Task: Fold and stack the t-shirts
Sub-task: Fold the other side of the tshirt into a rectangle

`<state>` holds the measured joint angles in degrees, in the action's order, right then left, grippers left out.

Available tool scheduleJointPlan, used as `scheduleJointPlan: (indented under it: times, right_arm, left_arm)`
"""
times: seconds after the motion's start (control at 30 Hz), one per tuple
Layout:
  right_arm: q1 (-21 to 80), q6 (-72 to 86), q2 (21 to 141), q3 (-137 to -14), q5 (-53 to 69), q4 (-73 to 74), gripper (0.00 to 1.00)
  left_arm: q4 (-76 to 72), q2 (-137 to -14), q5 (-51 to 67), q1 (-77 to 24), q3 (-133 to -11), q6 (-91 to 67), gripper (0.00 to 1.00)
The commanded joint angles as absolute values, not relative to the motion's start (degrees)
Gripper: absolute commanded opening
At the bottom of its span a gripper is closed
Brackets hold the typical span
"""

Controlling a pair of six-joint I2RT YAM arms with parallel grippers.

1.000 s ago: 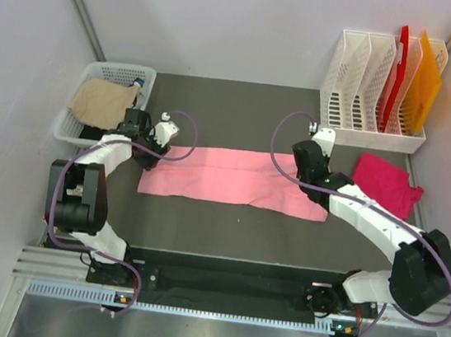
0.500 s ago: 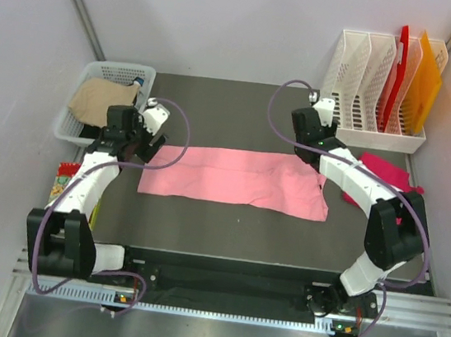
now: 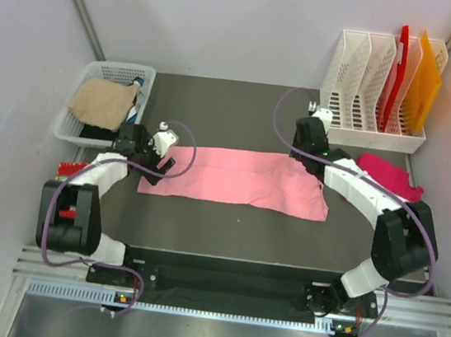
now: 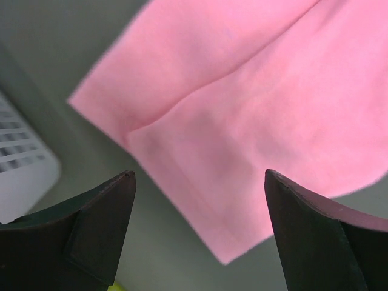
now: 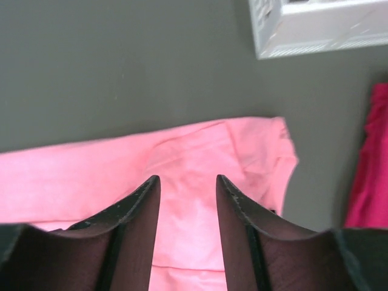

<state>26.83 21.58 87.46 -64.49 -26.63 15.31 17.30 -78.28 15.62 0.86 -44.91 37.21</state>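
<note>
left wrist, left claw [image 4: 199,176] wide open, empty, above pink t-shirt [image 4: 254,103] corner, right claw [image 5: 187,177] ajar over it

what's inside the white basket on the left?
A tan cloth fills most of the basket. A dark item shows under its near edge; whatever else lies beneath is covered.
</note>
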Motion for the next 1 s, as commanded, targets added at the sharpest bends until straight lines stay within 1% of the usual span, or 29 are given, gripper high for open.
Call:
scheduleJointPlan:
  times: [0.0,0.13,0.23,0.3,0.4,0.67,0.87,0.97]
  right_arm:
    - [26.54,25.05,94.46,-62.49,-20.3,10.82,0.39]
    - [25.32,26.19,99.57,-63.54,-19.51,10.28,0.37]
    - [23.91,25.93,103.35,-65.03,-18.11,10.89,0.37]
    - [22.77,25.84,105.63,-65.65,-17.23,11.6,0.35]
    - [21.19,25.84,106.96,-64.95,-16.35,11.16,0.33]
    - [15.56,24.52,107.58,-64.6,-14.86,12.04,0.34]
    - [15.29,23.12,106.97,-66.27,-15.29,14.67,0.34]
    - [15.99,23.12,103.11,-64.78,-15.47,13.89,0.35]
  left_arm:
    - [12.92,-86.29,14.42,0.97,-46.4,36.91,0.9]
    - [10.55,-90.26,13.01,0.79,-47.29,36.74,0.89]
    - [9.41,-90.53,12.75,1.14,-46.93,36.83,0.89]
    - [9.32,-90.62,12.13,0.88,-46.93,37.18,0.89]
    - [8.62,-90.53,11.43,0.88,-46.15,37.97,0.88]
    - [5.98,-89.82,7.83,1.23,-41.93,41.13,0.87]
    - [5.27,-89.74,6.76,1.49,-40.87,41.22,0.86]
    - [7.81,-86.5,8.34,1.49,-41.75,38.77,0.87]
